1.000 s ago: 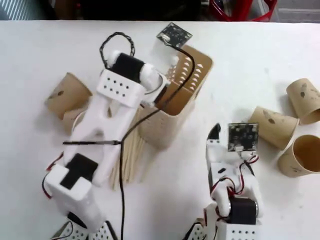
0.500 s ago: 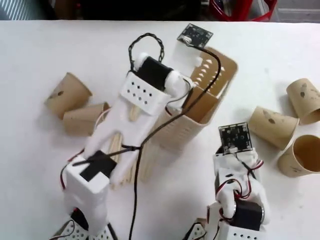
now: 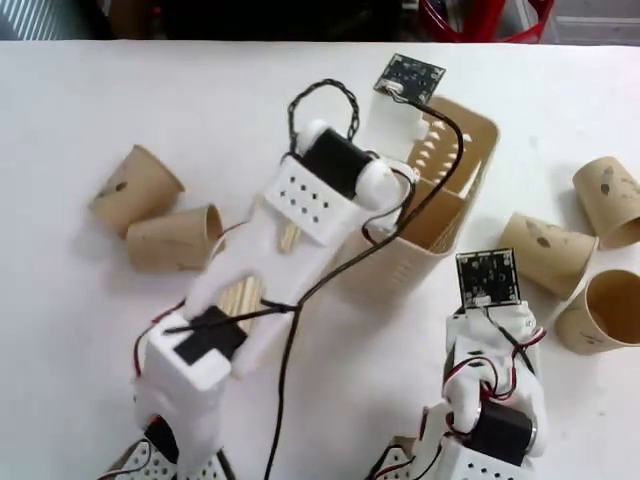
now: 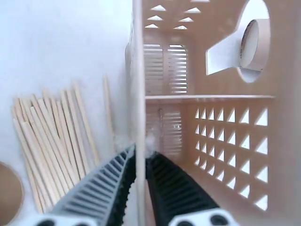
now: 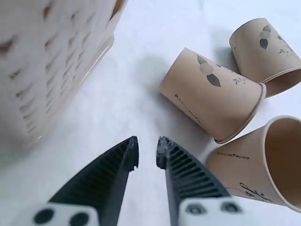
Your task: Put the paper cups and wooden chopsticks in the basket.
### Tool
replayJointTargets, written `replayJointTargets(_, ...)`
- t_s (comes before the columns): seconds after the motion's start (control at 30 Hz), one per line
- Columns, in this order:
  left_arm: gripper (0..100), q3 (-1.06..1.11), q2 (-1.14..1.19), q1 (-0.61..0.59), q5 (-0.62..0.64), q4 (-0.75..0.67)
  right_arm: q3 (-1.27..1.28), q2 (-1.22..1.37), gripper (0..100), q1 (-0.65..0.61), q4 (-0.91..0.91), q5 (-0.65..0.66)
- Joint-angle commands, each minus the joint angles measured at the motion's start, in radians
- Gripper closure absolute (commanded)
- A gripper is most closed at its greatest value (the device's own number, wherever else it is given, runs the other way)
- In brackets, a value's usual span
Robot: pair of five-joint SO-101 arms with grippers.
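My left gripper [image 4: 140,153] is shut on the side wall of the tan perforated basket [image 3: 478,150], one jaw inside and one outside. The basket [image 4: 225,127] stands upright at mid-table. Wooden chopsticks [image 4: 51,136] lie in a loose bundle on the table beside it, partly under the left arm [image 3: 245,295]. Two paper cups [image 3: 135,185] [image 3: 175,238] lie on their sides at the left. Three more cups [image 3: 548,255] [image 3: 607,198] [image 3: 600,310] lie at the right. My right gripper [image 5: 146,153] hovers narrowly open and empty between basket and the nearest cup [image 5: 211,101].
The right arm [image 3: 490,400] sits near the front edge, its camera board close to the basket's corner. A cable [image 3: 320,95] loops off the left arm's wrist. A red object [image 3: 480,20] lies beyond the table's far edge.
The left arm has dragged the basket to the right, uncovering the second left cup. The right arm has shifted right, toward the right cups.
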Motion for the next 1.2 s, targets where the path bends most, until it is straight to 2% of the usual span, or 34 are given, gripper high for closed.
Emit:
replayJointTargets(0.0,98,0.006,0.064,0.004,0.020,-0.032,-0.041,0.005,92.8,0.012,0.005,0.008)
replayJointTargets(0.3,97,0.006,0.137,-0.076,0.014,-0.066,-0.028,0.004,92.9,0.001,0.008,0.003)
replayJointTargets(0.43,86,0.005,0.130,-0.114,0.011,-0.043,-0.012,0.004,92.6,-0.058,0.007,0.003)
replayJointTargets(0.57,82,0.005,0.128,-0.099,-0.103,-0.012,-0.014,0.004,92.4,-0.064,0.007,0.009)
replayJointTargets(0.67,81,-0.008,0.124,-0.099,-0.120,0.006,-0.014,0.004,92.4,-0.062,0.007,0.011)
replayJointTargets(0.83,81,-0.144,0.065,-0.116,-0.140,0.063,-0.014,0.005,92.4,-0.062,0.007,0.012)
replayJointTargets(0.93,81,-0.167,-0.002,-0.105,-0.247,0.063,-0.014,0.010,92.3,-0.062,0.007,0.012)
replayJointTargets(1.17,81,-0.190,-0.143,-0.090,-0.310,0.060,-0.012,0.004,82.4,-0.064,0.007,0.012)
